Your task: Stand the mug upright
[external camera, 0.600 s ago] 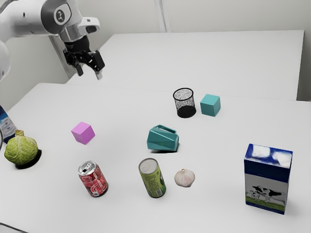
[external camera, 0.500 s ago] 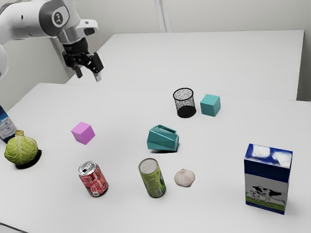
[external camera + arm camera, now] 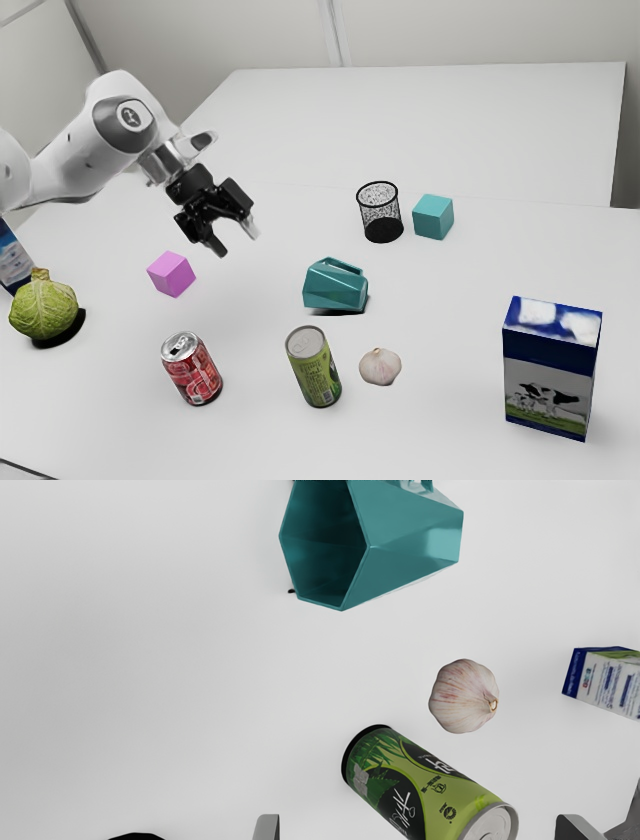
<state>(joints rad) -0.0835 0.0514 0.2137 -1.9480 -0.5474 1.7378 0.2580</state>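
Mug (image 3: pixel 335 288) on its side, well in from the worktop's (image 3: pixel 470 440) far edge in the exterior view: it rests along its flat-faced wall, which probably stops it rolling. Its mouth (image 3: pixel 325 545) faces the exterior view's left, its handle (image 3: pixel 342 264) the far edge. Nearest it, towards the worktop's near side, are the green can (image 3: pixel 314 368), upright on its base, and the garlic (image 3: pixel 380 367) just beside that. Towards the far edge stand the bin (image 3: pixel 380 212) and the teal cube (image 3: pixel 433 216), close together. Farther out, the carton (image 3: pixel 549 368) stands upright to the exterior view's right.

The tool (image 3: pixel 235 243) hangs tilted in the air on the mug's mouth side, released, its fingers (image 3: pixel 268 827) spread and nothing between them held. That looks like an approach. It should clear the can, take the wall near the mouth, then turn the mug mouth-up; a grip too shallow could let it slip.
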